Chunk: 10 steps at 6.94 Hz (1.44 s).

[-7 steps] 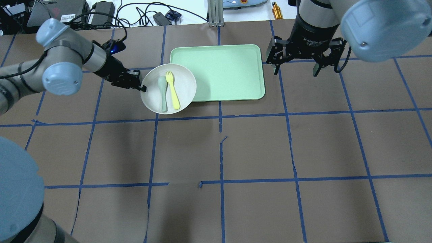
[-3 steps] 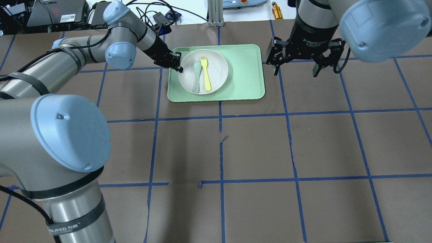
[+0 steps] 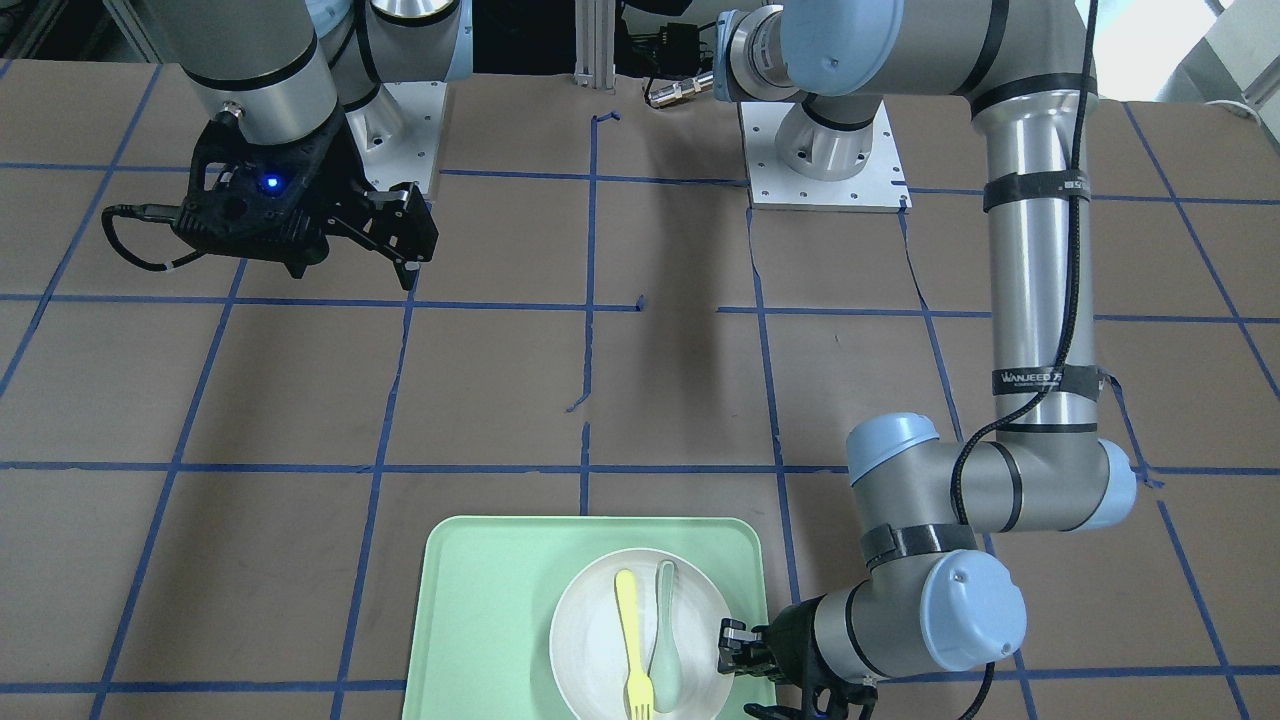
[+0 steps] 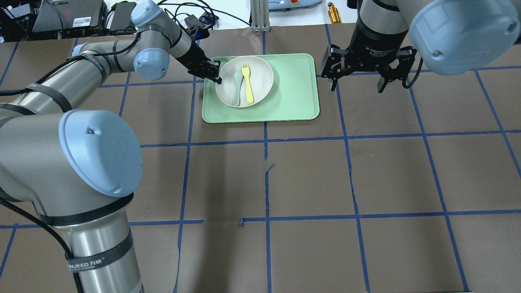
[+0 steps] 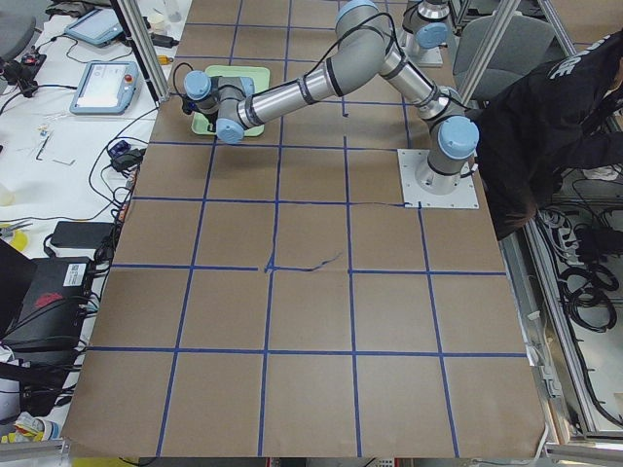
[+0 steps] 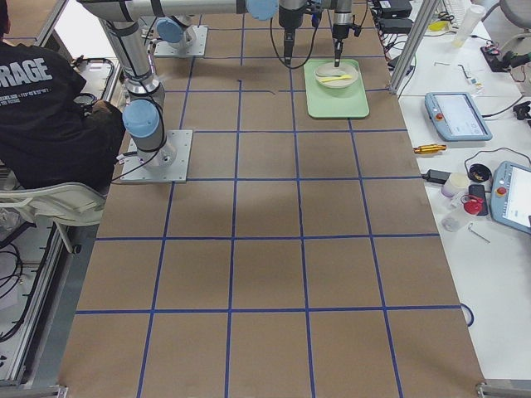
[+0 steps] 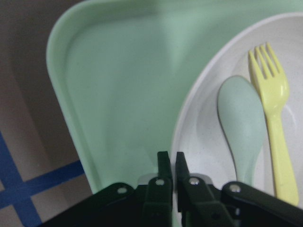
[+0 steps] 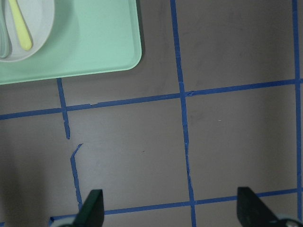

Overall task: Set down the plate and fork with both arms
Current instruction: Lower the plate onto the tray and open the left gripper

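The white plate (image 4: 261, 77) is over the far left part of the mint-green tray (image 4: 293, 97). The pale-yellow fork (image 4: 247, 83) and a grey-green spoon (image 4: 237, 86) lie side by side in the plate. My left gripper (image 4: 215, 75) is shut on the plate's left rim. The left wrist view shows its fingers (image 7: 164, 166) pinching the plate (image 7: 293, 56) beside the spoon (image 7: 241, 127) and the fork (image 7: 272, 113). I cannot tell whether the plate rests on the tray. My right gripper (image 4: 357, 86) is open and empty, hovering right of the tray.
The brown table (image 4: 309, 179) carries a grid of blue tape. Cables, tablets and a brass part (image 4: 334, 13) lie beyond the far edge. The tray's right half (image 3: 480, 620) holds nothing. A person sits by the robot's base in the side views.
My left arm has carried the plate, with fork and spoon in it, from the table left of the tray to over the tray's far left part. The right arm has not moved.
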Motion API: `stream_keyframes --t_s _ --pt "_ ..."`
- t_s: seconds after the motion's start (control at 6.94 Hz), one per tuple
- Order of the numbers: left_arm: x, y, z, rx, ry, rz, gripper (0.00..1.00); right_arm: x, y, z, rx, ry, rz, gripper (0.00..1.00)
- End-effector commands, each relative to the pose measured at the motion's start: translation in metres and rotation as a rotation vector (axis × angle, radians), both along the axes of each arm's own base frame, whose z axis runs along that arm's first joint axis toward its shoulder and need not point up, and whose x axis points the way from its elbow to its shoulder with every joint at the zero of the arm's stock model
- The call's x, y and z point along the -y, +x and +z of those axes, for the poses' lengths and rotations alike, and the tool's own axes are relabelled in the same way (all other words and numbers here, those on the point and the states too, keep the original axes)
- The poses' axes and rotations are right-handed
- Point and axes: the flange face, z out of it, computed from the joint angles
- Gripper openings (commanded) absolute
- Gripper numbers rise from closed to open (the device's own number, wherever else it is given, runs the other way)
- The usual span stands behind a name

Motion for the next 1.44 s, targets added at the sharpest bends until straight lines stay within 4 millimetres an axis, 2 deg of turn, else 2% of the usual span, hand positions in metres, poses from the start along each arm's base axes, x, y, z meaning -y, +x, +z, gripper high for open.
stream_keyframes --t_s 0.0,0.58,0.86,1.15,1.3 --pt "0.002 0.008 0.004 0.057 -0.012 -0.027 0.00 0.000 0.001 0.000 0.002 0.000 0.001 1.00" --pt "0.001 -0.004 0.004 -0.001 0.040 0.110 0.00 -0.001 0.001 0.000 0.005 0.000 0.003 1.00" --pt "0.000 -0.007 0.002 -0.006 0.050 0.123 0.00 -0.001 0.001 0.000 0.003 0.000 0.003 1.00" --pt "0.001 -0.005 0.003 -0.003 0.003 0.119 0.99 -0.001 0.001 0.000 0.003 0.000 0.001 1.00" --pt "0.001 -0.005 0.022 -0.006 -0.036 0.127 1.00 -0.001 0.001 0.000 0.003 0.000 0.001 1.00"
